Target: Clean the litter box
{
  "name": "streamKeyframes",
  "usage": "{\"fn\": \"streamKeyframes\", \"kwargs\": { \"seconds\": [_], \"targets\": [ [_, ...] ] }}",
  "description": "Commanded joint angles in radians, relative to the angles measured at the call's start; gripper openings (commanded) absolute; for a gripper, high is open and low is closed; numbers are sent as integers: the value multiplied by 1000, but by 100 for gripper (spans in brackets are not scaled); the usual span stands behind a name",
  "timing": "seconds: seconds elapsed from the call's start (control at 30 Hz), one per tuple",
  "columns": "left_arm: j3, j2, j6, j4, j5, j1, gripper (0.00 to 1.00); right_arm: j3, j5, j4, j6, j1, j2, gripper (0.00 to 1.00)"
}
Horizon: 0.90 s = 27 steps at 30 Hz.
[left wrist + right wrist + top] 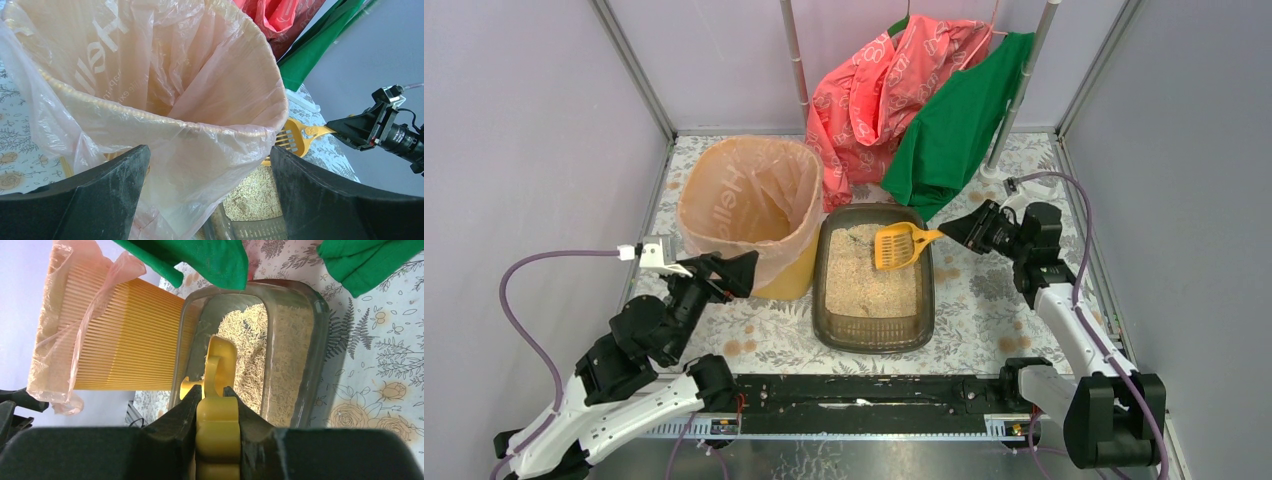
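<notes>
Top external: litter box on the desk beside the bin. Right end effector clamps the scoop over its litter (likely to sift); left end effector gapes at the bin, perhaps to steady it.

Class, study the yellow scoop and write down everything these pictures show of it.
The scoop looks like moulded yellow plastic: a broad, walled blade with slots cut through it, narrowing to a flat handle. The right hand is shut on the handle's end, a finger pressed to each side. The blade hangs over the far right part of the litter box, above the beige granules, with the handle pointing right and slightly away. Whether the blade touches the granules cannot be told.
</notes>
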Motion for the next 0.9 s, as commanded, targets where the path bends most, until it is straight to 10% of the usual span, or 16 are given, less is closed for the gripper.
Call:
{"fn": "streamKeyframes", "kwargs": {
  "seconds": [0.0,0.87],
  "targets": [
    [17,-25,27,53,-28,-6,99,72,-49,50,42,7,-1,0],
    [20,-154,4,-65,-51,-7,99,962,49,-89,42,374,403,0]
  ]
}}
